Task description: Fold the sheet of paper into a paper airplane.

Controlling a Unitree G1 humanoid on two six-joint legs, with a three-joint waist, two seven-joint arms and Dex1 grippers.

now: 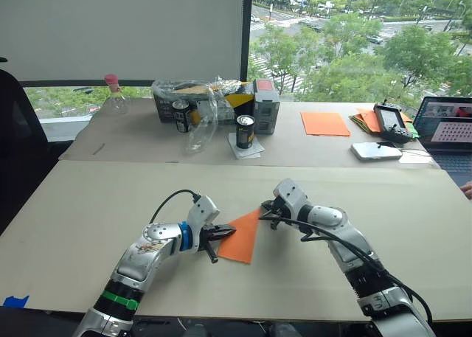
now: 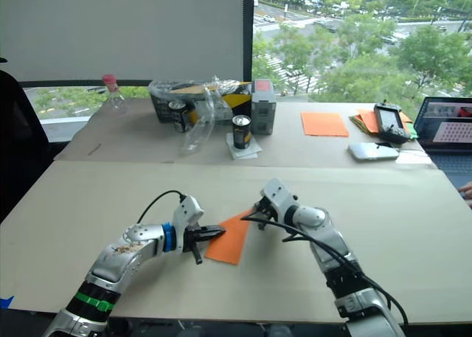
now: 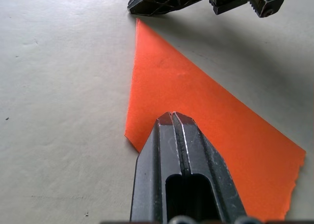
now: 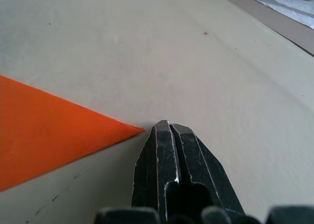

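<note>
Left eye view: paper airplane (image 1: pixel 242 236) flat on table (image 1: pixel 88 204) | left gripper (image 1: pixel 216 235) closed, tips over wedge's left corner | right gripper (image 1: pixel 264 206) closed, beside far tip.

Worktop (image 1: pixel 88 226): pale beige, w/ folded orange sheet of paper (image 1: pixel 242 237) flat near front-centre. Far section: basket (image 1: pixel 168 101), two cans (image 1: pixel 245 131), clear bottle (image 1: pixel 114 94), smooth orange sheet (image 1: pixel 324 123), paper pile (image 1: pixel 366 119), phone (image 1: pixel 376 151), laptop (image 1: pixel 446 124).

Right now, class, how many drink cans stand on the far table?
2: one dark can in front of the basket, another can on a white napkin beside the grey box. Clutter might hide more.
</note>
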